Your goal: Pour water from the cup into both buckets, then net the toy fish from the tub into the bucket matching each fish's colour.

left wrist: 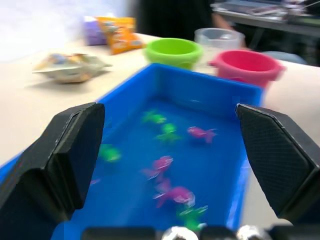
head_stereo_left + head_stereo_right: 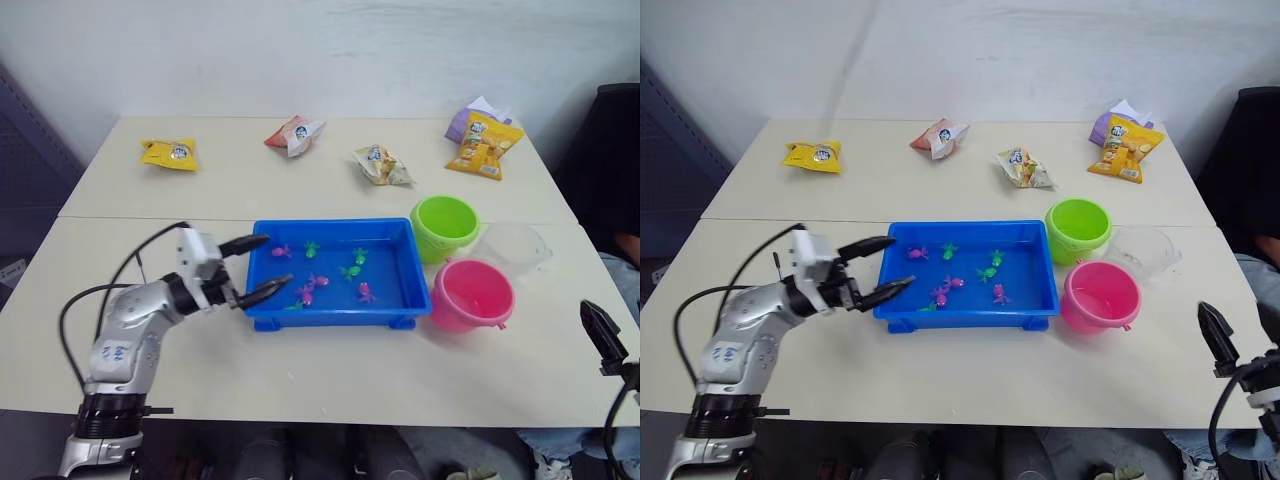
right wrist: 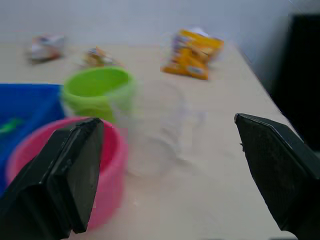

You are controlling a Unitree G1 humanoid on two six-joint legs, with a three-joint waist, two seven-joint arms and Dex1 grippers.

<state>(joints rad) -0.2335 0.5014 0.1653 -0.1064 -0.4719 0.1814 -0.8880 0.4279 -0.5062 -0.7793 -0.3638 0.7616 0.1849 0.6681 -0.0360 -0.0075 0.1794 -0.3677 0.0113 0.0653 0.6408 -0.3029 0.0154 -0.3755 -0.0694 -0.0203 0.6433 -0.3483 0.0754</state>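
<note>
The blue tub (image 2: 330, 318) lies mid-table holding water and several toy fish, among them a pink one (image 2: 318, 281) and a green one (image 2: 359, 256). My left gripper (image 2: 258, 267) is open, its fingers straddling the tub's left rim and pointing into it, with nothing held. To the right of the tub stand the lime green bucket (image 2: 444, 226) and, nearer, the pink bucket (image 2: 472, 295). Just behind the pink bucket is the clear cup (image 2: 510, 250). My right gripper (image 2: 1243, 332) hangs open and empty near the table's front right edge, facing the buckets.
Snack packets lie along the far side: yellow (image 2: 169, 153), red-and-white (image 2: 294, 134), beige (image 2: 382, 166), orange (image 2: 484, 146) on a purple one (image 2: 466, 120). A dark chair (image 2: 612, 150) stands off the right edge. A seam (image 2: 150, 217) crosses the table.
</note>
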